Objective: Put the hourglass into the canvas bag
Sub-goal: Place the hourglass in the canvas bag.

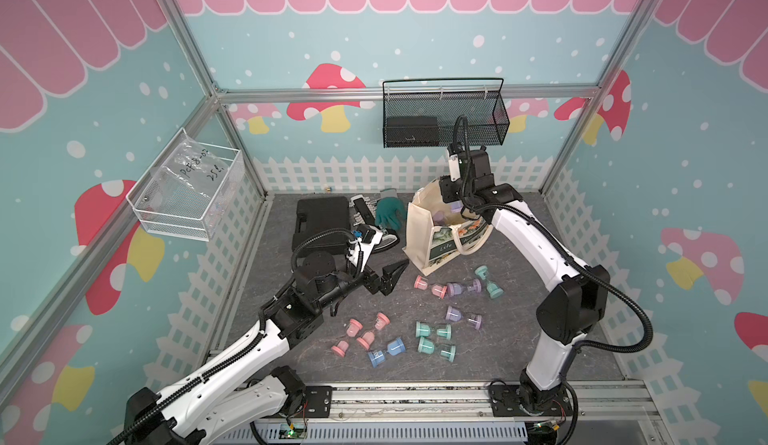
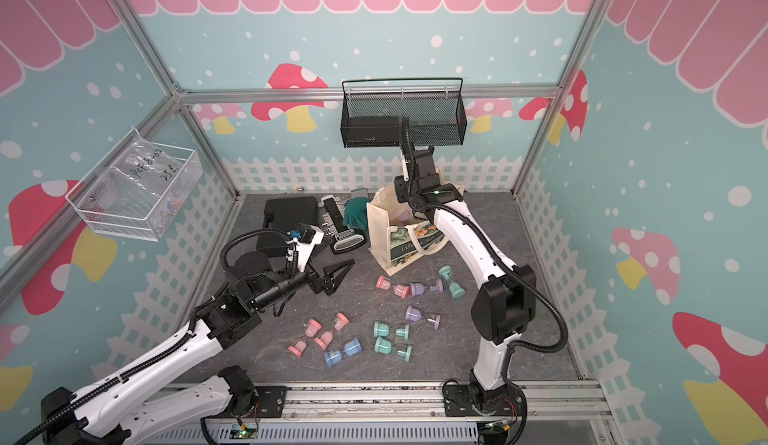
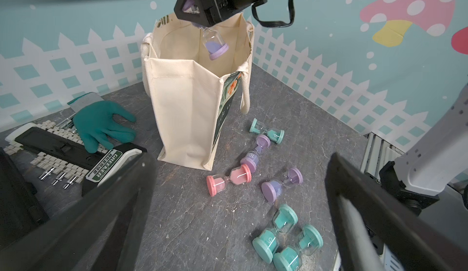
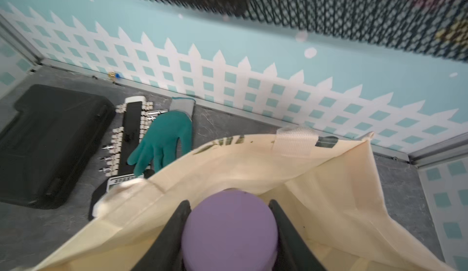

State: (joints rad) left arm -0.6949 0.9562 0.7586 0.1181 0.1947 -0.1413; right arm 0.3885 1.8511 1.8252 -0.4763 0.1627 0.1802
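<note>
In a top view, a black case lies at 9 o'clock of the bag, with a green glove between them. The left gripper hovers at 8 o'clock of the bag, jaws spread wide and holding nothing. The bag stands upright with its mouth open. The right gripper pinches the purple hourglass by its upper cap. The hourglass hangs tilted at the bag's mouth. Loose hourglasses lie on the table from 5 to 7 o'clock of the bag.
</note>
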